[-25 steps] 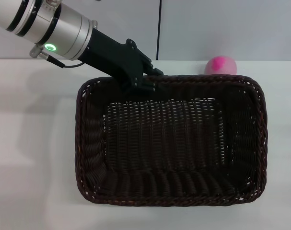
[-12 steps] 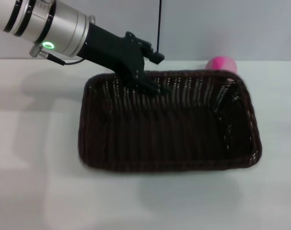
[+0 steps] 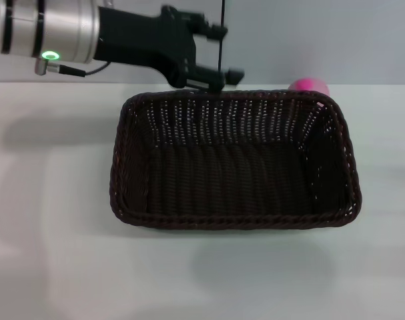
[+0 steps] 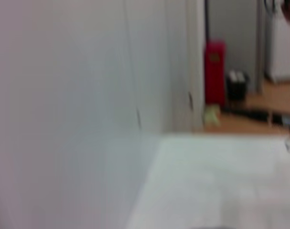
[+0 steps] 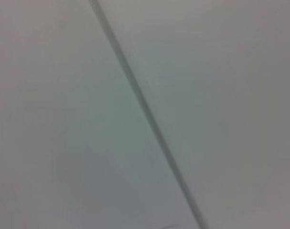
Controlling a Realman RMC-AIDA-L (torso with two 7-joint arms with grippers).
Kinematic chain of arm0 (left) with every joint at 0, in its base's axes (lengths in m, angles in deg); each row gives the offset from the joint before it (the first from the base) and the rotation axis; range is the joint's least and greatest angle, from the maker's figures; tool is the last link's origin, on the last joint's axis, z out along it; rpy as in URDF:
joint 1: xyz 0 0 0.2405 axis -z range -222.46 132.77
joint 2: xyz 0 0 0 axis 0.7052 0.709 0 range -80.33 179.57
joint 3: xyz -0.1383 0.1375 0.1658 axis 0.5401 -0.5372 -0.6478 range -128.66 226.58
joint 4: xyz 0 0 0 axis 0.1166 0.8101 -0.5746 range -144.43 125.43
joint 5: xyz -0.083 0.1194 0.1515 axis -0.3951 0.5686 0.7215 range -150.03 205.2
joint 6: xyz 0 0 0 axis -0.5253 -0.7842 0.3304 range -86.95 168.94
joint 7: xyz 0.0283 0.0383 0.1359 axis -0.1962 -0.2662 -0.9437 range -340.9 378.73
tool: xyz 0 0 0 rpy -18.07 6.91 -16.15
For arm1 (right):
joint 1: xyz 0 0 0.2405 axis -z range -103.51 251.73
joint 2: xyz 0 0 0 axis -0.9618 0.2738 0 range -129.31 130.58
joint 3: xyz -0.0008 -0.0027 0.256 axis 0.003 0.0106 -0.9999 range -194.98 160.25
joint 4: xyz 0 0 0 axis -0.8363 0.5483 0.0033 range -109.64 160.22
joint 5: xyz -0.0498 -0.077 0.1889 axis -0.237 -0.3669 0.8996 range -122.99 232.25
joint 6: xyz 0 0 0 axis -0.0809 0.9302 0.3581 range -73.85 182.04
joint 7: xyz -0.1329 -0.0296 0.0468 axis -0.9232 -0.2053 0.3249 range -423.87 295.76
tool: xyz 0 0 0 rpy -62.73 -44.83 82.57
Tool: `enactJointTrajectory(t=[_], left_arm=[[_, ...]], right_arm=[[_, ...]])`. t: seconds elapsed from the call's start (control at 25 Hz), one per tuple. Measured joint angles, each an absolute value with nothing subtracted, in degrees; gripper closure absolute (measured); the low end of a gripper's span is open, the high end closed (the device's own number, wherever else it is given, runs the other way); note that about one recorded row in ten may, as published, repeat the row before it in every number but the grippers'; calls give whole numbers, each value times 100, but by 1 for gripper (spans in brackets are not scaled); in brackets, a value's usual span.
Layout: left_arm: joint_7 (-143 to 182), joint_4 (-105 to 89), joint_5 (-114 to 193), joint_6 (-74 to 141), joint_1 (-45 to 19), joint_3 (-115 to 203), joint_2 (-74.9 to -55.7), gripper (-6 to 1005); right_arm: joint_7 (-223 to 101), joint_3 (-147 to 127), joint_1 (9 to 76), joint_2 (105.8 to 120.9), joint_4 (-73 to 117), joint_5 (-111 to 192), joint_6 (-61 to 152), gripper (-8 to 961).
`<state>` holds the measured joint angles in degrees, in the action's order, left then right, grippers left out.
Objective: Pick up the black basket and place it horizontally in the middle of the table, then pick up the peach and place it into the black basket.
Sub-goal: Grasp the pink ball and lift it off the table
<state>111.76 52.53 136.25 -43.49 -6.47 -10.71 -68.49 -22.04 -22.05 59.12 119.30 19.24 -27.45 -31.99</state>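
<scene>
Head view first: the black basket [image 3: 234, 163] lies flat on the white surface [image 3: 55, 253], its long side running across the view, its opening facing up and its inside bare. Peeking over the basket's far right corner is the peach [image 3: 309, 85], pink with a magenta patch, resting on the surface just behind the rim and outside the basket. The left gripper [image 3: 222, 53] reaches in from the upper left on its silver and black arm, a green light glowing on the wrist. Its jaws stand apart, one finger [image 3: 212, 31] higher and one lower, just above the basket's far rim. They hold nothing; whether the lower finger touches the braided rim cannot be told. No right arm shows in this view.

Left wrist view gives none of that. Neither basket, peach nor the arm's own fingers appear; it looks past a pale wall panel [image 4: 87, 95] along a stretch of the white surface toward a room, where a red upright object [image 4: 214, 71] stands on a brownish floor [image 4: 259, 107].

Right wrist view shows only a pale grey panel [image 5: 63, 119] crossed by a dark slanting seam [image 5: 145, 114]. The right gripper is not visible anywhere.
</scene>
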Motion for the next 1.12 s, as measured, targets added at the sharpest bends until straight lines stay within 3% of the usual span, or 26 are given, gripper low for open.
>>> enactJointTrajectory(t=[0.24,0.32,0.56,0.68,0.84,1.12], left_arm=[[10242,5024,11901,-3985,-1446,-1211,-6872,197],[9999,4965,11434,-3982,-1670,-1299,-6873,197],[9822,4868,10894,-4031,-1975,-1355,-6875,197],[9690,4621,10751,-4086,-1998,-1362,-6876,197],[9590,4329,10661,-4142,-1948,-1363,-6873,197],[9558,4267,10559,-4156,-1933,-1403,-6876,197]], right_arm=[[-333,-416,5905,11830,475,-2801,-3157,337],[344,-6,5902,11707,96,-3012,-3154,338],[2231,251,5356,11148,-526,-4853,-3084,340],[2547,258,5020,11023,-558,-5553,-2812,341],[2528,267,4696,11087,-548,-5958,-2344,342],[1954,274,4366,11475,-490,-5968,-1797,345]])
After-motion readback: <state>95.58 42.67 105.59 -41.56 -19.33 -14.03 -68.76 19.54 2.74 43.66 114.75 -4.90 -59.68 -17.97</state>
